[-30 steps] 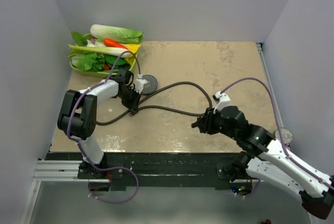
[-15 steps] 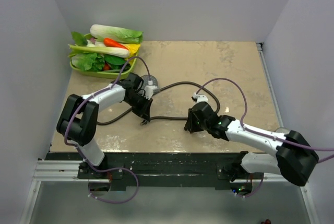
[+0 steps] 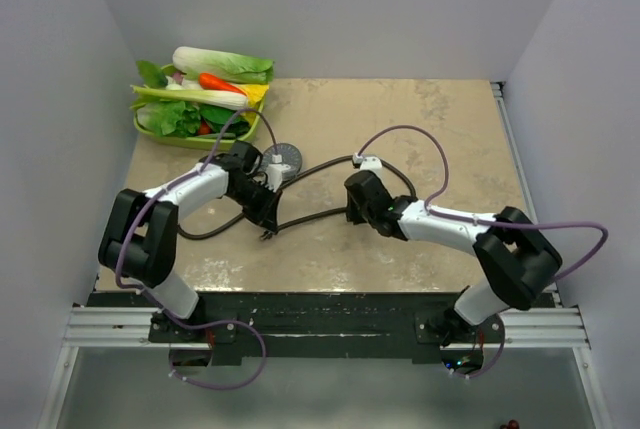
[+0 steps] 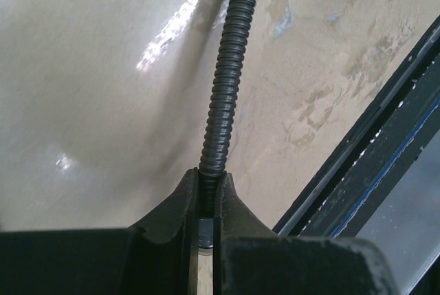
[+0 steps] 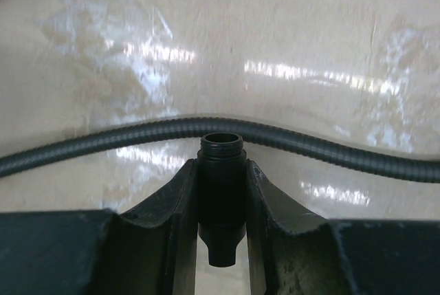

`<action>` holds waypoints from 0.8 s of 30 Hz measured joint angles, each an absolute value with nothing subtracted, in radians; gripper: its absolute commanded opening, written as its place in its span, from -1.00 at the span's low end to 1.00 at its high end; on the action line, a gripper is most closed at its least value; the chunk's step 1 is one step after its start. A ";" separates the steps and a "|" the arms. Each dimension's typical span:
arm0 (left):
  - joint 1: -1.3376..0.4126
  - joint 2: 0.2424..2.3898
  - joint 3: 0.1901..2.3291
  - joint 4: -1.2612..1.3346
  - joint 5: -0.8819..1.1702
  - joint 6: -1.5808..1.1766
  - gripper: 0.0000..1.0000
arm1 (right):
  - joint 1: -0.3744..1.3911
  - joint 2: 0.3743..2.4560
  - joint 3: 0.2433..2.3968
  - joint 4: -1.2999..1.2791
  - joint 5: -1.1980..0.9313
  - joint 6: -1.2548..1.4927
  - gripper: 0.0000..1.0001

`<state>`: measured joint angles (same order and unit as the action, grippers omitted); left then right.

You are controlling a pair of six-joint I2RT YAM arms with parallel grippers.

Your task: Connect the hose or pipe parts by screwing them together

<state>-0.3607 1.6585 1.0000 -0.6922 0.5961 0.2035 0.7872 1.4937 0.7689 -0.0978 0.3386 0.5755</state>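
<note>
Nearby, the vegetable basket (image 3: 180, 139) lies near the shower head (image 3: 285, 159), hose (image 3: 330, 162) trailing past.

The top camera looks down from above and behind on the whole table (image 3: 440, 119). Each wrist camera sits close over it, and all three share the hose (image 3: 322, 164).

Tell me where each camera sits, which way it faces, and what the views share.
Top external: above and behind the arm bases, looking down on the table; both arms show, with the left pincer and right pincer.
Left wrist: on the left arm, looking past its own fingers along the hose they clamp, toward a black rail.
Right wrist: on the right arm, looking down at the tabletop past its fingers, which hold a threaded fitting.
Shared: the hose appears in all three.
</note>
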 measured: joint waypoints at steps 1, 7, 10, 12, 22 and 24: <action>-0.347 1.643 0.997 -0.706 0.594 0.215 -1.00 | 0.777 1.520 0.791 -0.087 0.344 0.564 -1.00; -0.337 1.551 0.978 -0.752 0.586 0.273 -1.00 | 0.731 1.692 0.960 -0.054 0.345 0.515 -1.00; -0.414 1.558 0.978 -0.746 0.588 0.281 -1.00 | 0.727 1.757 1.027 -0.034 0.323 0.508 -1.00; -0.495 1.591 0.980 -0.731 0.597 0.282 -1.00 | 0.727 1.779 1.044 -0.014 0.303 0.509 -1.00; -0.710 1.813 1.064 -0.681 0.707 0.264 0.56 | 0.710 1.802 1.035 0.077 0.217 0.519 -1.00; -0.711 1.804 1.076 -0.662 0.710 0.279 0.62 | 0.700 1.806 1.031 0.095 0.204 0.520 -1.00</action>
<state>-0.7113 1.8038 1.0763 -0.6624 0.7105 0.2790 0.6998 1.8061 1.0313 0.0952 0.2035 0.5201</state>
